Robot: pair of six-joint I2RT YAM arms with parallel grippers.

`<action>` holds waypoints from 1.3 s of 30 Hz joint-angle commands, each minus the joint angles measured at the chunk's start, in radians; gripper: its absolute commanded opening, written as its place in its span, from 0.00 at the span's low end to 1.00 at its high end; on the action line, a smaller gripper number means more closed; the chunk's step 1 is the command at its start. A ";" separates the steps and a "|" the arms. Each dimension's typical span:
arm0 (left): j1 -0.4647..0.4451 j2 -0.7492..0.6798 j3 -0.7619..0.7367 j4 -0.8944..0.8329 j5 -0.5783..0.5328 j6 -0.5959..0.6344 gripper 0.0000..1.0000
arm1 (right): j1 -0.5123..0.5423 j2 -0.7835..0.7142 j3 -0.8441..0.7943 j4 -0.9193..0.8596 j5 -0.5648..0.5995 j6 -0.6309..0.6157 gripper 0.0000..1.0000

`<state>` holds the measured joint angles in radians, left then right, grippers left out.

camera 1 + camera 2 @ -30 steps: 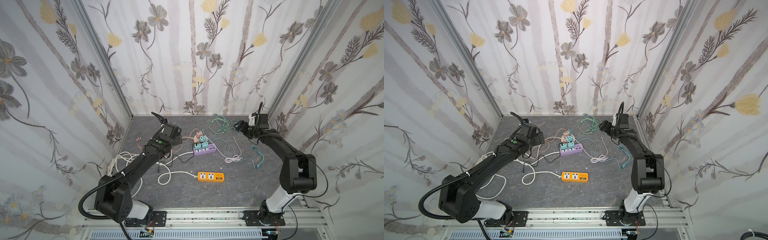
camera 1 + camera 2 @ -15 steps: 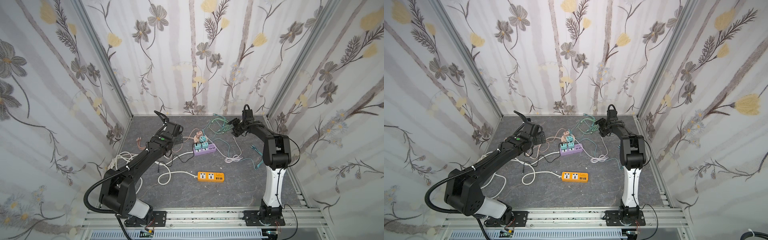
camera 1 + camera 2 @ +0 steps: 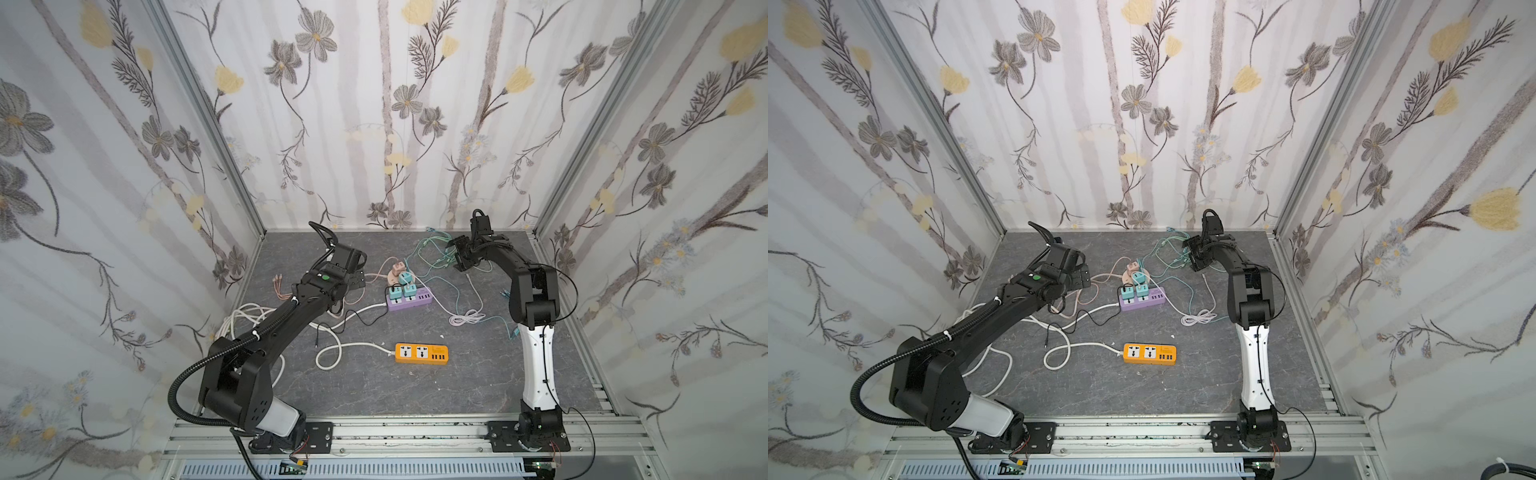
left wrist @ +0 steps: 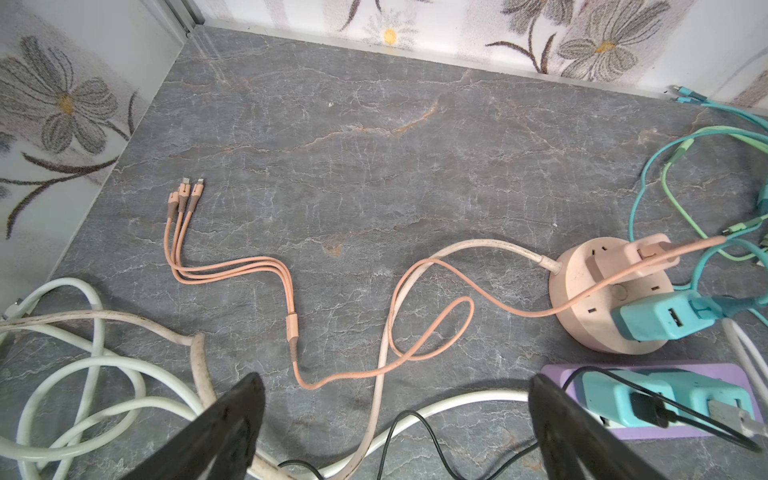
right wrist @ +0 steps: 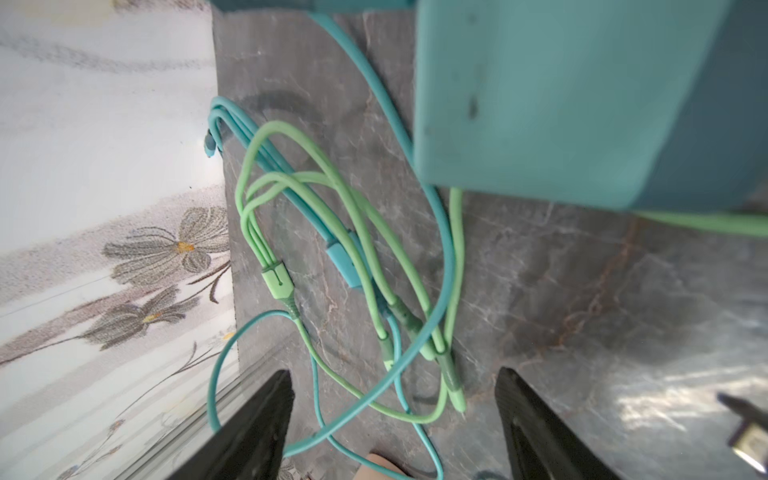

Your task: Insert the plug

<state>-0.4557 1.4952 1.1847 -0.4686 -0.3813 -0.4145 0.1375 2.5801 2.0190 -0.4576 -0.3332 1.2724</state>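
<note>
Two teal plugs (image 4: pixel 665 399) sit in the purple power strip (image 3: pixel 409 299) (image 3: pixel 1142 300). A pink plug (image 4: pixel 636 259) and a teal plug (image 4: pixel 656 320) sit in the round pink socket (image 3: pixel 395 277) (image 4: pixel 582 291). The orange power strip (image 3: pixel 422 353) (image 3: pixel 1150 354) has empty sockets. My left gripper (image 4: pixel 395 432) (image 3: pixel 359 282) is open just left of the purple strip, holding nothing. My right gripper (image 5: pixel 395 428) (image 3: pixel 457 257) is open above tangled green and teal cables (image 5: pixel 353 249), holding nothing. A large blurred teal block (image 5: pixel 561 95) fills part of the right wrist view.
White cord loops (image 3: pixel 332 353) (image 4: pixel 83 374) and a thin black wire (image 4: pixel 415 432) lie under and beside the left arm. A pink three-headed cable (image 4: pixel 183 199) lies toward the back left. A white coil (image 3: pixel 467 318) sits right of the purple strip. Walls enclose three sides.
The right arm has swung in from the right wall, bringing its gripper left over the green and teal cables. The left gripper has shifted only slightly and stays open.
</note>
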 commanded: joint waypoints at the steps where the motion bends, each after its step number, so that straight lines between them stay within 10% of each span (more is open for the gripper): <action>1: 0.000 0.004 0.007 -0.012 -0.032 0.007 1.00 | 0.009 0.028 0.051 -0.018 0.056 0.056 0.78; 13: 0.000 0.005 -0.008 -0.017 -0.108 0.020 1.00 | 0.020 0.042 0.086 -0.088 0.066 0.133 0.73; 22: 0.000 0.023 -0.002 -0.008 -0.179 0.046 1.00 | 0.034 0.155 0.362 -0.372 0.090 0.117 0.51; 39: -0.001 0.061 0.029 -0.035 -0.153 0.045 1.00 | 0.037 0.155 0.372 -0.363 0.072 0.039 0.05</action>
<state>-0.4557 1.5547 1.1988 -0.4915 -0.5339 -0.3481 0.1738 2.7358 2.3836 -0.8257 -0.2577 1.3258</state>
